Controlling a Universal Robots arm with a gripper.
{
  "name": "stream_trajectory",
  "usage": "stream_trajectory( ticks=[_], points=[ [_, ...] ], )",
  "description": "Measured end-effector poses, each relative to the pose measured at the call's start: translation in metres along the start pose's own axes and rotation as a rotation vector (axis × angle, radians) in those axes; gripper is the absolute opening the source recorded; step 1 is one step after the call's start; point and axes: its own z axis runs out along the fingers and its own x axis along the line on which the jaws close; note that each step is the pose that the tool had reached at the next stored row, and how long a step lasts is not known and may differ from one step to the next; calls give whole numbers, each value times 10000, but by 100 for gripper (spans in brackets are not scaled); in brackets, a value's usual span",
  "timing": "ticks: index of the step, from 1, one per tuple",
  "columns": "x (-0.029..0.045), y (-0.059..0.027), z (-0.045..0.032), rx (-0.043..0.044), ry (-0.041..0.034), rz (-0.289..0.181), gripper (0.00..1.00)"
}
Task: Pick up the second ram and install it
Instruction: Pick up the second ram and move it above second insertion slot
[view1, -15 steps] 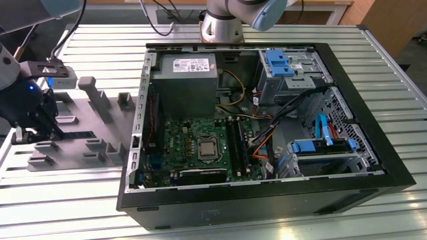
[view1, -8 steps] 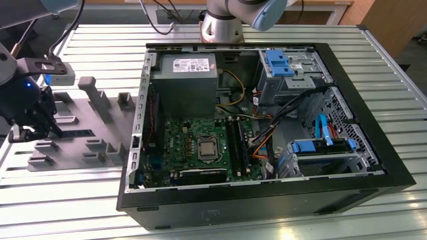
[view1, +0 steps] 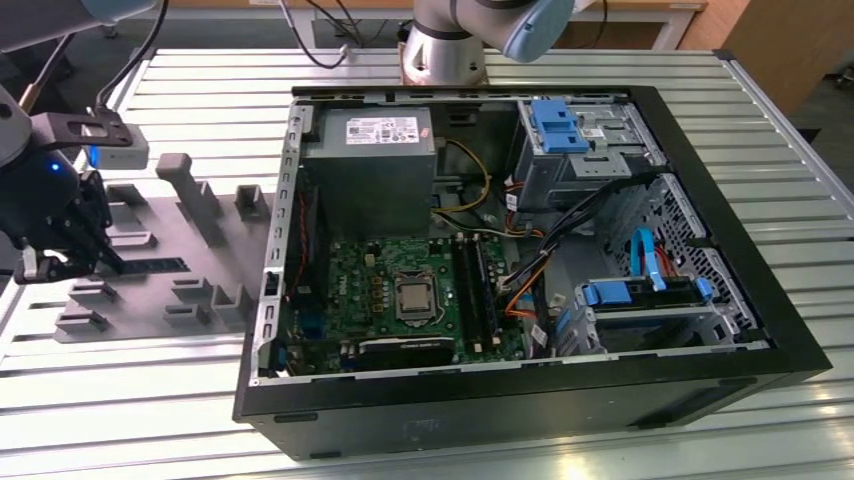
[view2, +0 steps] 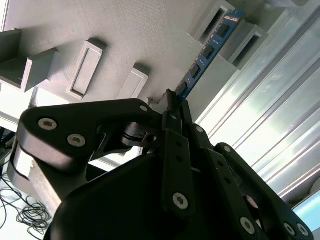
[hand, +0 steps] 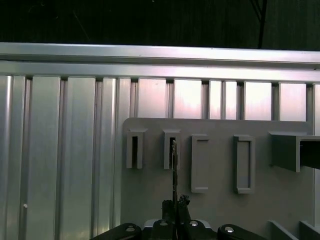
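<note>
Fixture (hand: 145, 195): end effector (view2: 171, 100) (tight on ram (view2: 206, 54))

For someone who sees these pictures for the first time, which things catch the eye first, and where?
The open black computer case stands out in the middle of the exterior view, its motherboard exposed. In the second wrist view the pincer grips one end of the second ram, a thin stick, over the grey fixture plate at the exterior view's left.

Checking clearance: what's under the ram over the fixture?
Grey fixture plate under the second ram; far end is free, near the slotted blocks. Near end is hidden by the closed jaws.
</note>
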Motion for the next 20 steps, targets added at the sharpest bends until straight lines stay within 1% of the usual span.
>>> stream_trajectory(
  ticks=[10,20],
  points=[
    [0,0,-8,-3,2,0,14],
    [-2,0,-93,0,0,0,14]
  ],
)
